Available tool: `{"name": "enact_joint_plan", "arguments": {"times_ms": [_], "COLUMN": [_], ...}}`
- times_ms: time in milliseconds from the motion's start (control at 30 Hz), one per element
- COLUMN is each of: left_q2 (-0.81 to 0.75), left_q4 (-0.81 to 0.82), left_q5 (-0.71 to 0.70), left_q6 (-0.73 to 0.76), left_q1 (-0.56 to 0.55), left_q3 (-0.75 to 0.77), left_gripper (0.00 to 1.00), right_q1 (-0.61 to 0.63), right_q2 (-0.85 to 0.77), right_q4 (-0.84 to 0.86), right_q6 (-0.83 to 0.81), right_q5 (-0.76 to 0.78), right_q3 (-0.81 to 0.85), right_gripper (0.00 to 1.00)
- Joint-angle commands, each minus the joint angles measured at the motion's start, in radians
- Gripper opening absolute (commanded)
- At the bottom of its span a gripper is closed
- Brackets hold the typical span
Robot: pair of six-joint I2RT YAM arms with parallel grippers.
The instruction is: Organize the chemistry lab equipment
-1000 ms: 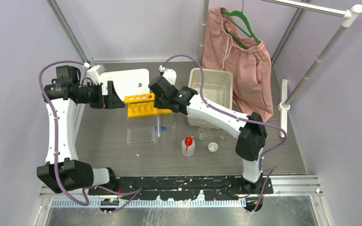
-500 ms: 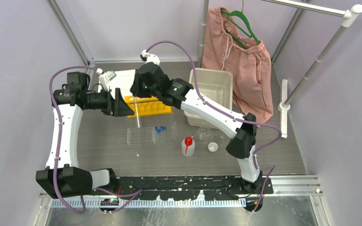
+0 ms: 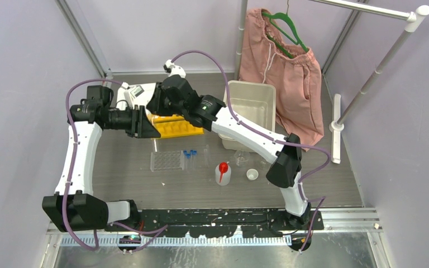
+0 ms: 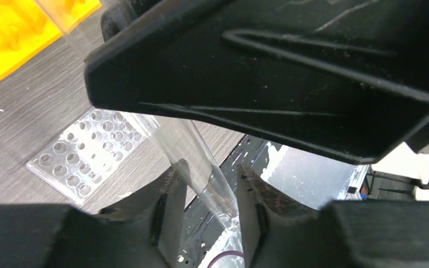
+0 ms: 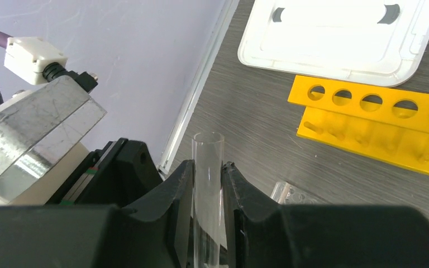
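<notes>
Clear test tube is off the worktop, caught between the two arms above the left-hand part of the yellow six-hole tube rack. The right end effector is clenched on it just below its open mouth, which sticks out past the fingertips. The left end effector straddles the same tube further down its length, with one finger against the glass. I cannot tell from the left wrist view whether the other finger presses it too, so the left grip is unsettled.

The tube's long axis runs steeply, from its open mouth by the right fingers down towards the worktop near the clear plastic grid rack. The two sets of fingers sit at different heights on it, one above the other.

The yellow rack lies just beyond and to the right of the meeting point, with its row of holes running across the worktop. Both arms are about equally near it, and the right arm is the one with the sure hold.
</notes>
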Motion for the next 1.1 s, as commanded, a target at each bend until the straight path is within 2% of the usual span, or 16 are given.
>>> {"name": "enact_joint_plan", "arguments": {"times_ms": [0,100,167,300,367,533,667,867,1067], "left_q2": [-0.011,-0.019,-0.023,-0.028,-0.032,-0.043,-0.051,-0.048,-0.057], "left_q4": [0.035,0.044,0.050,0.045,0.044,0.025,0.026,0.023,0.021], "left_q5": [0.044,0.026,0.012,-0.013,-0.023,-0.029,-0.060,-0.076,-0.075], "left_q6": [0.003,0.007,0.007,0.040,0.062,0.141,0.174,0.182,0.200], "left_q1": [-0.002,-0.002,-0.002,-0.002,-0.002,-0.004,-0.006,-0.011,-0.010], "left_q3": [-0.003,-0.011,-0.014,-0.006,-0.002,-0.003,-0.014,-0.023,-0.027], "left_gripper": [0.33,0.18,0.11,0.00,0.00,0.00,0.00,0.00,0.00], "right_q1": [-0.001,0.000,0.000,-0.010,-0.031,-0.061,-0.061,-0.061,-0.062], "right_q2": [-0.055,-0.069,-0.070,-0.068,-0.053,-0.029,-0.020,0.033,0.083], "right_q4": [0.096,0.110,0.092,-0.018,-0.087,-0.175,-0.191,-0.244,-0.294], "right_q6": [0.034,0.036,0.035,0.018,0.010,-0.020,-0.055,-0.068,-0.076], "right_q5": [0.013,0.029,0.034,0.043,-0.008,-0.183,-0.279,-0.351,-0.389], "right_q3": [-0.015,-0.046,-0.045,-0.011,0.027,0.075,0.098,0.183,0.244], "right_gripper": [0.01,0.01,0.13,0.52,0.56,0.56,0.50,0.40,0.39]}}
